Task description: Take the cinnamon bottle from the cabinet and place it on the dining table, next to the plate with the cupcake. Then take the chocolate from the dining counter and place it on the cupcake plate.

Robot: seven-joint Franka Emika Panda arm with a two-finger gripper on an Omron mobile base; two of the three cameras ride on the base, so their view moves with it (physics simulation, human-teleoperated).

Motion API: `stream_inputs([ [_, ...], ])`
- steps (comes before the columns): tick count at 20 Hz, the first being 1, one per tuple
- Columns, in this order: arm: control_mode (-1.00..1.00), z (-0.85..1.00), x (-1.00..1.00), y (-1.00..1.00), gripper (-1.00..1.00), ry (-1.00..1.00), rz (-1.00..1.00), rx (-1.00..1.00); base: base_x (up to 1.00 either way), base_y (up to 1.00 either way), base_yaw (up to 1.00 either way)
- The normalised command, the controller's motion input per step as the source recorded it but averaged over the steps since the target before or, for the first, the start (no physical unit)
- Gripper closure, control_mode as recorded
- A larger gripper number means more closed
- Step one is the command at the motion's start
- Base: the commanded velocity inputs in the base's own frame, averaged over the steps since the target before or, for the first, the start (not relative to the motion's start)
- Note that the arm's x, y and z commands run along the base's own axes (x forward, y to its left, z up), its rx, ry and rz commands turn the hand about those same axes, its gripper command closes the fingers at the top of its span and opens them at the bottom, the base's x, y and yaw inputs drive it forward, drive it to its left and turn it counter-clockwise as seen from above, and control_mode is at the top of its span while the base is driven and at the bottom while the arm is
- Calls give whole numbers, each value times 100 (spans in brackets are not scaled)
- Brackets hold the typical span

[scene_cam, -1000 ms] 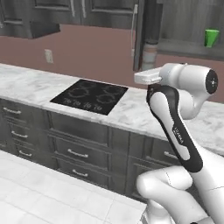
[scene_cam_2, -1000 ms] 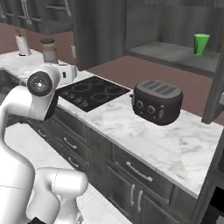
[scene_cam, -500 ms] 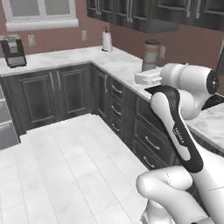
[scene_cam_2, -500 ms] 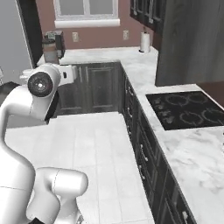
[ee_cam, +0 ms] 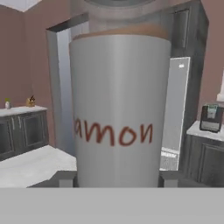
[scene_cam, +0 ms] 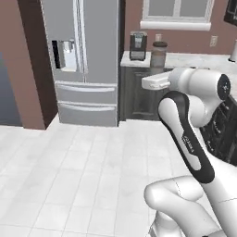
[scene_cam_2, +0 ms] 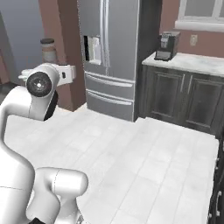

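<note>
The gripper is clamped on the cinnamon bottle, whose pale band with part of its red lettering rises directly between the two dark finger tips, one tip pressed to each side of the bottle's base. In the left base view the cinnamon bottle stands upright just above the white hand, its dark cap on top, and in the right base view the cinnamon bottle shows the same upright way, just above and behind the arm's round joint. Beyond the bottle, well apart from the gripper, stands a tall stainless refrigerator with a dispenser in its left door and two drawers below. To the right of the refrigerator, past the bottle as the hand looks, a black coffee machine sits on a white marble counter over dark panelled base cabinets. Above that counter a window is set in the reddish-brown wall. To the other side of the bottle in the hand view, another stretch of dark cabinets carries a few small items too tiny to make out. White tiled floor spreads below the arm.
</note>
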Motion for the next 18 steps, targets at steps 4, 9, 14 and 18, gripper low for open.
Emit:
stream_inputs([
  [4, 100, 0, 0, 0, 100, 0, 0, 0, 0, 0, 92],
  [9, 100, 0, 0, 0, 100, 0, 0, 0, 0, 0, 92],
  [14, 100, 0, 0, 0, 100, 0, 0, 0, 9, 0, 84],
  [18, 100, 0, 0, 0, 100, 0, 0, 0, 43, -5, 58],
])
